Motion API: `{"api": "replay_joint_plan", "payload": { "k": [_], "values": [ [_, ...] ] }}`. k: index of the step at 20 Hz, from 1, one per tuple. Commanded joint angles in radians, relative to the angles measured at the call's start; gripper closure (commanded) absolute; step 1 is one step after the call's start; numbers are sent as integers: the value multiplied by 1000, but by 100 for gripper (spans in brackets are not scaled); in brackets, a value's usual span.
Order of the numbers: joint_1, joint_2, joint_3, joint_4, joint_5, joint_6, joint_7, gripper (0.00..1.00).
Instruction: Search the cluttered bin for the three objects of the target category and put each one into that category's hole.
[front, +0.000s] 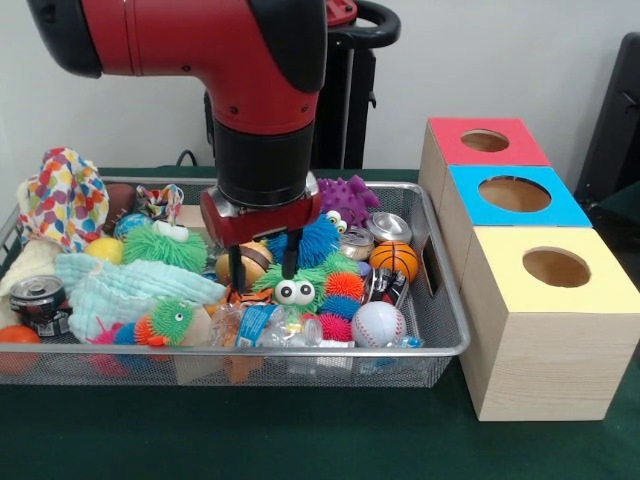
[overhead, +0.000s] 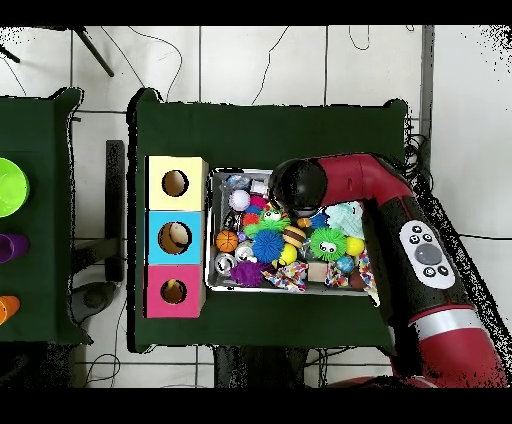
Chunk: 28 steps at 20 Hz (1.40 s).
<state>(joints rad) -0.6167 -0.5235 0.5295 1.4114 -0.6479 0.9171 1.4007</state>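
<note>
The silver mesh bin is full of clutter; it also shows in the overhead view. My gripper is open and hangs low over the bin's middle, its dark fingers dipped among the toys. A yellowish-brown rounded thing sits between the fingers; I cannot tell what it is. An orange black-striped piece, the tiger, peeks out just below the left finger. The duck and the dog are hidden. The red-topped box's hole is at the far right, and it also shows in the overhead view. There the arm covers the gripper.
Fuzzy balls, green and blue, a purple monster, a basketball, a baseball, a can and a pale cloth crowd the bin. The blue-topped box and the yellow-topped box stand to the right of it.
</note>
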Motion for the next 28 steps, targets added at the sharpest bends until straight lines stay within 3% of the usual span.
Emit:
{"api": "replay_joint_plan", "payload": {
  "k": [1,19,28],
  "values": [
    [-13,62,-52,-31,-105,6,-149,0],
    [-9,83,-85,-28,-117,33,-126,0],
    [-14,91,-105,6,-83,58,-104,0]
  ]
}}
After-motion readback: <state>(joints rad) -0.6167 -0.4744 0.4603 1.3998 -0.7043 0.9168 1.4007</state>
